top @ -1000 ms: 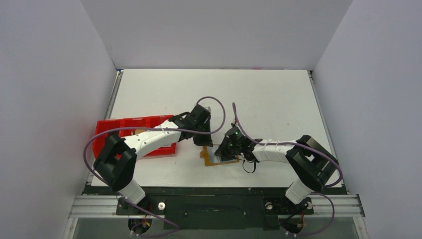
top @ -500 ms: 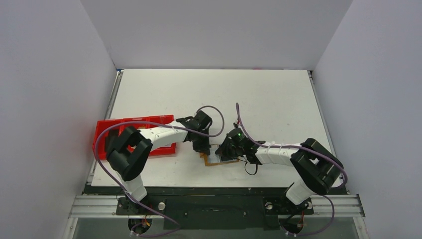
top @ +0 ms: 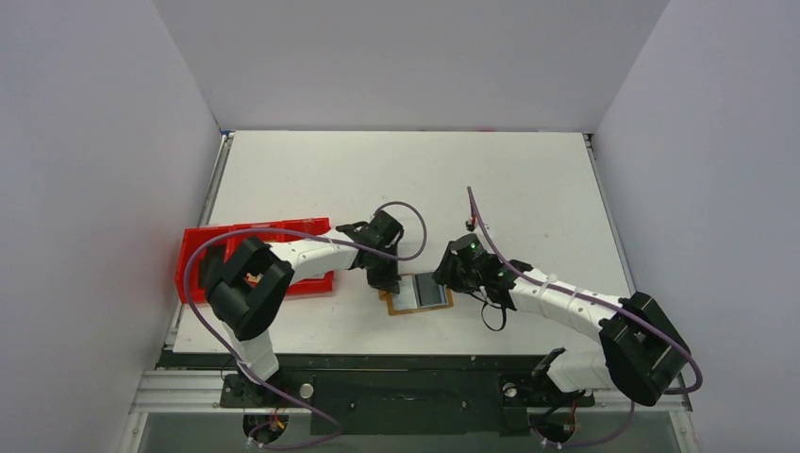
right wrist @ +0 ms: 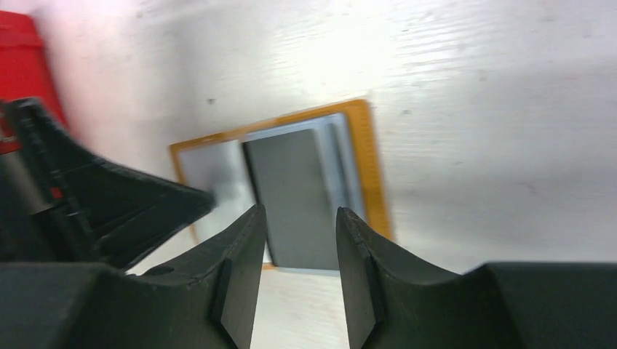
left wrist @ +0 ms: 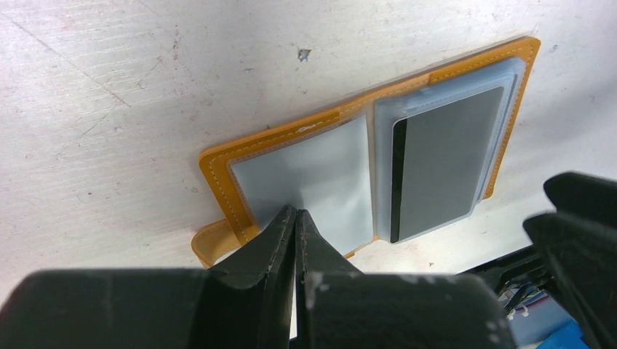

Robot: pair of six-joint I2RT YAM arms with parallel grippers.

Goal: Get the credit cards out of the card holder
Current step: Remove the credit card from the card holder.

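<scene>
Card holder (left wrist: 364,160) open, touching left claw (left wrist: 295,215)

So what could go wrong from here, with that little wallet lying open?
1. The card lies flat inside a clear sleeve. The open right gripper aimed at it may find no edge to catch and pinch plastic instead.
2. Only the tip of the shut left gripper pins the holder, on one page. A pull on the card could drag the holder or fold it shut.

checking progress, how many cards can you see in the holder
1: a dark card in the top clear sleeve on the right-hand page of the card holder. Others may be hidden in the sleeves beneath it.
</scene>
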